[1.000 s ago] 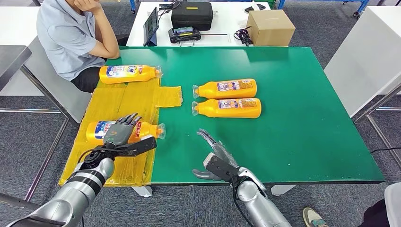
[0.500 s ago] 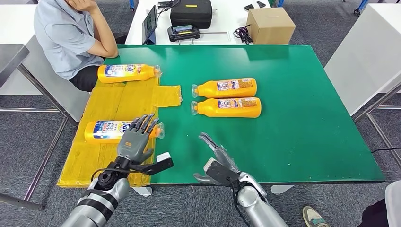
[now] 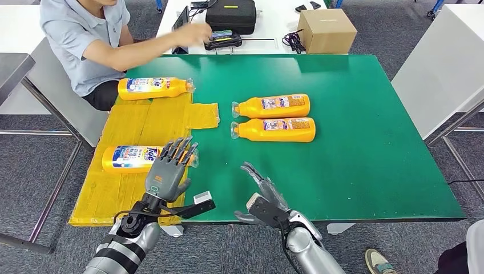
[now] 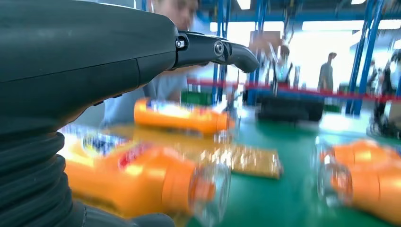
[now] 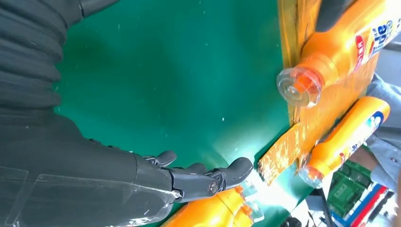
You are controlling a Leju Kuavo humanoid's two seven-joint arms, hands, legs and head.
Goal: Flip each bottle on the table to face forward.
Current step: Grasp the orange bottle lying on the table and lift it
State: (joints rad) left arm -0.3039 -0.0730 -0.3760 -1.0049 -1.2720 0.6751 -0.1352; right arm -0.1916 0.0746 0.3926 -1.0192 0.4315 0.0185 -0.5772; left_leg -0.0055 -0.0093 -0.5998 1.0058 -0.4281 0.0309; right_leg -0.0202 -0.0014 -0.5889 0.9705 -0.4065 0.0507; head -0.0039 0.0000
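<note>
Several orange bottles lie on their sides on the green table (image 3: 365, 148). The near-left bottle (image 3: 131, 158) rests on the yellow sheet (image 3: 142, 123), blue label up; the left wrist view has it close and blurred (image 4: 142, 182). My left hand (image 3: 168, 174) is raised just in front of that bottle, fingers spread, holding nothing. The far-left bottle (image 3: 151, 88) lies near the person. Two bottles (image 3: 274, 106) (image 3: 277, 130) lie side by side mid-table. My right hand (image 3: 262, 191) hovers open over the near table edge.
A person in a blue shirt (image 3: 85, 43) sits at the far-left corner, one arm stretched toward a device (image 3: 222, 39) on the white table behind. A black case (image 3: 231, 14) and a cardboard box (image 3: 325, 29) stand there too.
My left hand has lifted off the near-left bottle and drawn back toward me, fingers spread. The person's arm has reached out to the device. The camera shifted slightly.
</note>
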